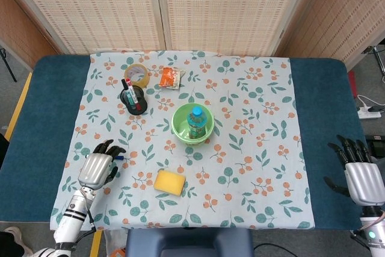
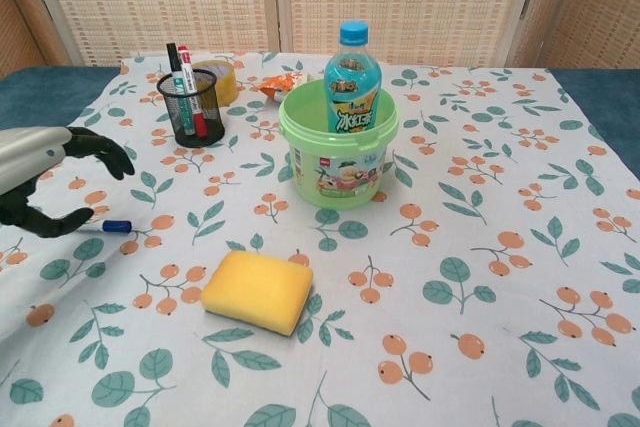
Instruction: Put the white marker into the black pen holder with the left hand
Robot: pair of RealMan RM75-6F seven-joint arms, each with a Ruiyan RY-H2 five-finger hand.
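We hovered the left robot hand [image 1: 97, 168], fingers spread and empty, over the white marker [image 2: 115, 226] lying at eight o'clock on the bench; a careless close could roll it away from the black pen holder [image 1: 136, 101].

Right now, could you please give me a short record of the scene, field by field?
left hand: open, over the white marker; contact cannot be told
white marker: flat on the tablecloth, only its blue cap end showing
black pen holder: upright, pens inside
right hand: open, off the cloth at the table's edge
green bucket: holds a bottle
sponge: near front edge
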